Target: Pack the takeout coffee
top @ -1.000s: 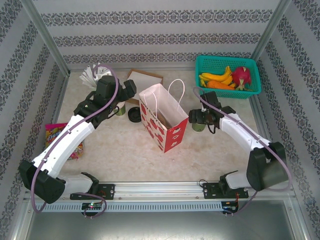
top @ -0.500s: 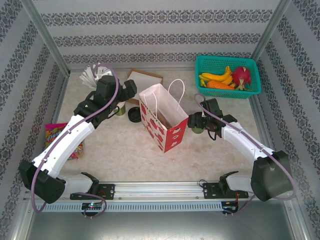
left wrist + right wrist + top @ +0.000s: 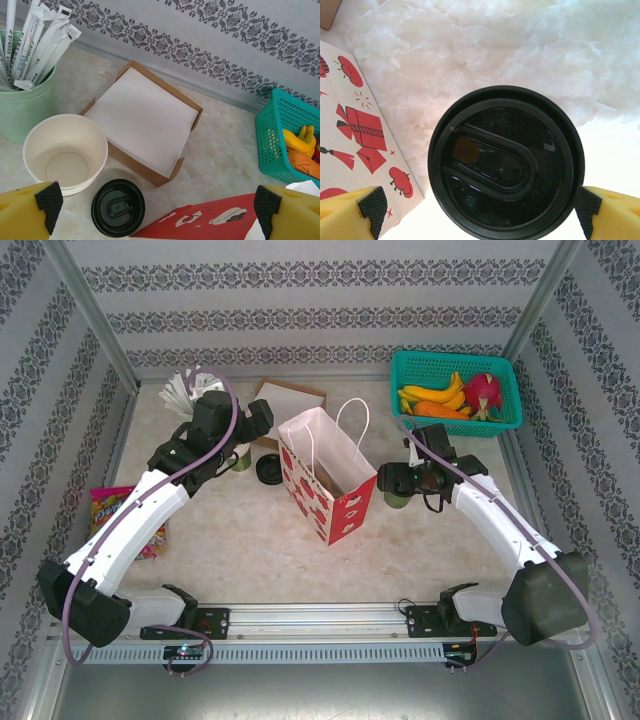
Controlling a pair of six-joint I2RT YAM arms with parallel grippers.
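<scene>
Yellow R claw [image 3: 480, 205] astride coffee cup [image 3: 505, 160]

The top camera overlooks the whole pale marbled worktop [image 3: 250, 530] from behind; both wrist cameras look down closely, sharing the red-printed white paper bag [image 3: 325, 478].

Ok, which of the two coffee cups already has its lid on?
The cup right of the paper bag: a black lid caps it. The cup left of the bag stands open, its lid lying on the table beside it.

In the top view, the bag [image 3: 325, 475] stands mid-frame, the lidded cup [image 3: 396, 497] just right of it, the box [image 3: 290, 400] at its upper left, and the basket [image 3: 455, 390] at upper right.
</scene>
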